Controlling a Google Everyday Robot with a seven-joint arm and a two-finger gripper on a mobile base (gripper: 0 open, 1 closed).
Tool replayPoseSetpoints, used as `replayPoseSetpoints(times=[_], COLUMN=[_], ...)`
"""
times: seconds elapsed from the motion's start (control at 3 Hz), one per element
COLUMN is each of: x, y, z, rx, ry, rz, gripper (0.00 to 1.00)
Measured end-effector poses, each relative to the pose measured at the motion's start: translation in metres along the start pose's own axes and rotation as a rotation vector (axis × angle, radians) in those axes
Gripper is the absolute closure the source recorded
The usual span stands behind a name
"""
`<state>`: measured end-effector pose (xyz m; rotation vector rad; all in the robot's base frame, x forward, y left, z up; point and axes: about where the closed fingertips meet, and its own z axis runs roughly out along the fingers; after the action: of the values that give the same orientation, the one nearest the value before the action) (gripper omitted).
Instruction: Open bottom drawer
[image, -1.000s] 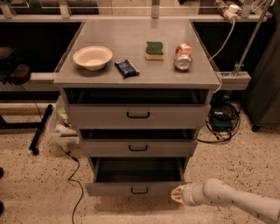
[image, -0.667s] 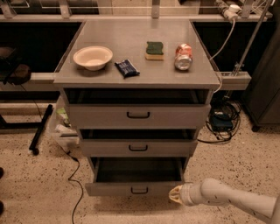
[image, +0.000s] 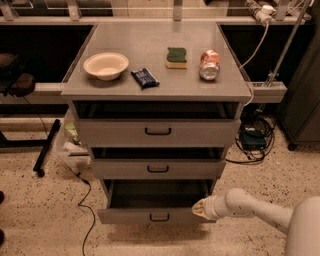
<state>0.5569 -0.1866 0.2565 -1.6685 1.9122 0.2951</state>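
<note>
The bottom drawer (image: 150, 215) is the narrowest grey front of three, with a small black bar handle (image: 159, 217). It stands pulled out, showing its dark inside. My gripper (image: 199, 209) sits at the drawer front's right end, on a white arm that comes in from the lower right. The middle drawer (image: 158, 169) and the wide top drawer (image: 158, 132) above also stand a little out from the cabinet.
On the cabinet top (image: 150, 85) lie a cream bowl (image: 105, 65), a dark blue packet (image: 145, 78), a green sponge (image: 176, 56) and a tipped can (image: 209, 64). Black cables (image: 257, 145) lie on the speckled floor at right, a cord (image: 87, 210) at left.
The arm has shifted slightly. The gripper stays at the bottom drawer's right end, and the drawer looks as far out as before.
</note>
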Motion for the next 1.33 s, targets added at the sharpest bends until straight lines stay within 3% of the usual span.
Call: replayPoseSetpoints(times=[0.33, 1.33], x=[-0.001, 0.018], y=[-0.025, -0.061], z=[0.012, 0.053], rx=[-0.004, -0.006], ry=[0.001, -0.036], rz=[-0.007, 0.017], gripper=[1.0, 1.0])
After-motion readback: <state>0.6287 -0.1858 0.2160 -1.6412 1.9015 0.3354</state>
